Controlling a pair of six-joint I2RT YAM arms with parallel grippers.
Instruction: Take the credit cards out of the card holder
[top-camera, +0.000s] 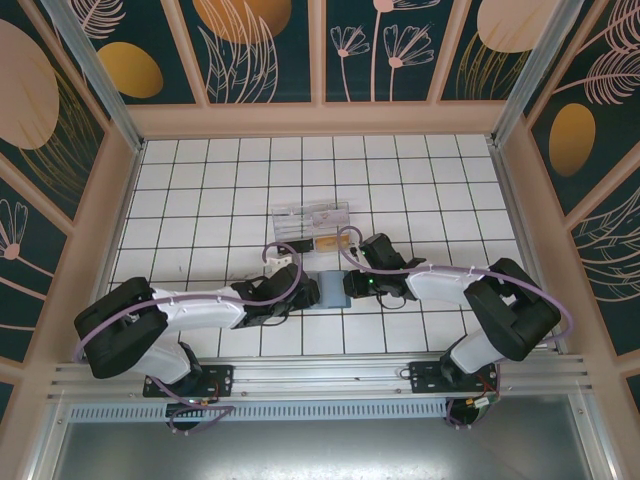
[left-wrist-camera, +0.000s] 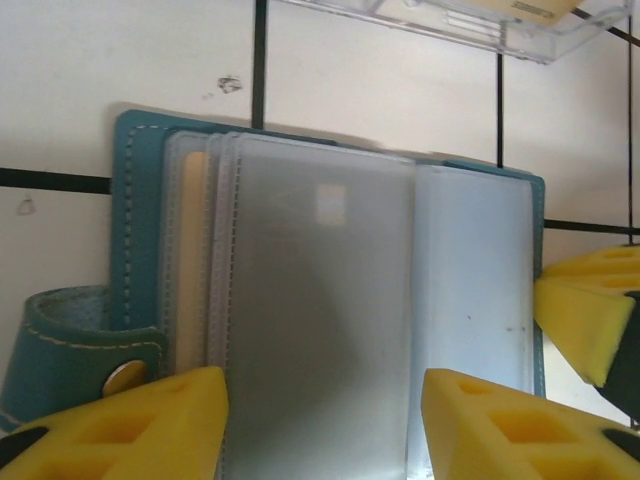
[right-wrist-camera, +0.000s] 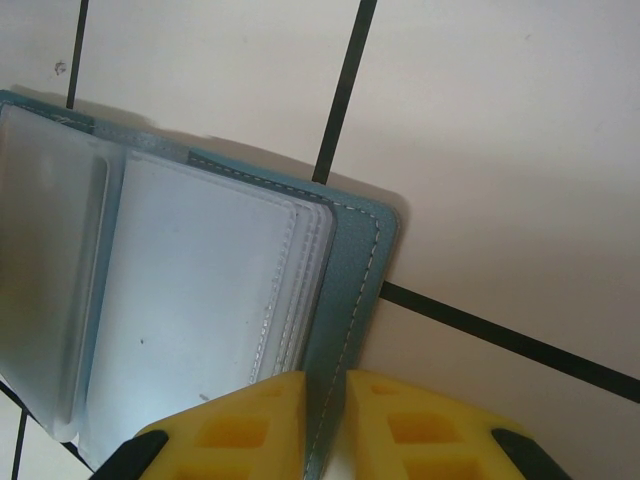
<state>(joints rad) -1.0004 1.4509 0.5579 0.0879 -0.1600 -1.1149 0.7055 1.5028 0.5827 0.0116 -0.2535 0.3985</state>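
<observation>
The card holder (top-camera: 329, 289) lies open on the tiled table between the two grippers, teal cover (left-wrist-camera: 135, 200) down and clear sleeves fanned out. A grey card (left-wrist-camera: 320, 300) with a pale square sits inside the top left sleeve. The cream edge of another card (left-wrist-camera: 189, 250) shows in a sleeve beneath. My left gripper (left-wrist-camera: 325, 430) is open, with a yellow finger on either side of that grey sleeve. My right gripper (right-wrist-camera: 327, 420) is shut on the right edge of the card holder's teal cover (right-wrist-camera: 352, 290). One of its yellow fingers (left-wrist-camera: 588, 310) shows at the right of the left wrist view.
A clear plastic compartment box (top-camera: 310, 222) lies just beyond the card holder, with something tan (top-camera: 329, 241) inside it. The holder's snap strap (left-wrist-camera: 80, 350) curls up at its near left corner. Wooden walls (top-camera: 110, 215) ring the tiled table.
</observation>
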